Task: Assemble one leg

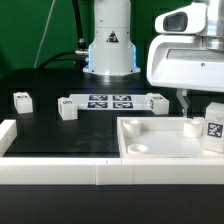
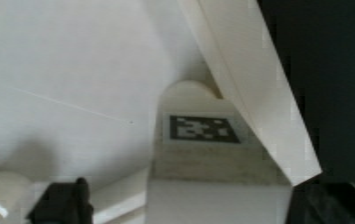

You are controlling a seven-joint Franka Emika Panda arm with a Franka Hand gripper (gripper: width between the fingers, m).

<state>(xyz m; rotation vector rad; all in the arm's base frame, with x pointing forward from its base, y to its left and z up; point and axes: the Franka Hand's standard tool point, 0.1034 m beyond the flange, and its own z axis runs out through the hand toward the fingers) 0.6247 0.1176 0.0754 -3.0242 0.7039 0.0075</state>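
One leg (image 1: 213, 122), a stubby white block with a black-and-white tag, stands on the large white square panel (image 1: 160, 140) at the exterior view's right. In the wrist view the same leg (image 2: 200, 150) lies between my two dark fingers (image 2: 64, 200). My gripper (image 1: 200, 115) hangs over it, jaws apart, with a gap showing between one finger and the leg. It is open around the leg, not closed on it. Three more legs lie on the black table: one (image 1: 22, 98), a second (image 1: 67, 109) and a third (image 1: 157, 99).
The marker board (image 1: 110, 101) lies at the back middle, in front of the robot base (image 1: 108, 50). A white raised wall (image 1: 60, 170) runs along the table's front. The panel has round corner holes (image 1: 137, 147).
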